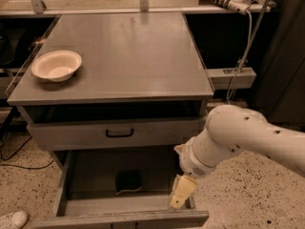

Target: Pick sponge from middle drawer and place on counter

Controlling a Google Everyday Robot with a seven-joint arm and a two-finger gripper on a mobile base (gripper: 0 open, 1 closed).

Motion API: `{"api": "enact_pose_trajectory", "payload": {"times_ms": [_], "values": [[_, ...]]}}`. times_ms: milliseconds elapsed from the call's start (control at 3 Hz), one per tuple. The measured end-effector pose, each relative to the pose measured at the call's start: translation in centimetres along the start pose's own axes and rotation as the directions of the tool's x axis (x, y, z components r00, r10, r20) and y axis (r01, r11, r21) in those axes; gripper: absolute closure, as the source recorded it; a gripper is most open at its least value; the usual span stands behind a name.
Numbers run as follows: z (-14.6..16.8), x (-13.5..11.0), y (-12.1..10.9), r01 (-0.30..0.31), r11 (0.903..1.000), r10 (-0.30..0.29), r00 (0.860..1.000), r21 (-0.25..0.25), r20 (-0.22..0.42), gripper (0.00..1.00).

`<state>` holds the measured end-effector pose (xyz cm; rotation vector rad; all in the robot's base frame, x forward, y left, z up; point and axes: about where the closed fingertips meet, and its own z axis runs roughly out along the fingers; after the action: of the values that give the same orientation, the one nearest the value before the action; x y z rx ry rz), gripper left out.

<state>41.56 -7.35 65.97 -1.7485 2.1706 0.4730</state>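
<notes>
The sponge (128, 181), dark green with a thin pale edge, lies flat on the floor of the middle drawer (81, 209), which is pulled out at the bottom of the view. My gripper (181, 193) hangs at the end of the white arm over the drawer's right side, right of the sponge and apart from it. It holds nothing that I can see. The counter (138, 56) is the large grey metal top above.
A white bowl (56, 65) sits on the counter's left side. A shallower drawer with a black handle (119, 133) is between counter and middle drawer. A cable (243, 51) hangs at right. A shoe (12, 219) shows at bottom left on the speckled floor.
</notes>
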Motion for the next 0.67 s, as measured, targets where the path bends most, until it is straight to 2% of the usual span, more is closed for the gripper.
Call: {"api": "enact_pose_trajectory", "payload": {"times_ms": [333,667], "values": [[4.7,-0.8,-1.13,0.015,0.9998,-0.014,0.998,-0.01,0.064,0.0],[5.0,-0.9,-1.03,0.018,0.9998,-0.017,0.998,-0.014,0.063,0.0]]}}
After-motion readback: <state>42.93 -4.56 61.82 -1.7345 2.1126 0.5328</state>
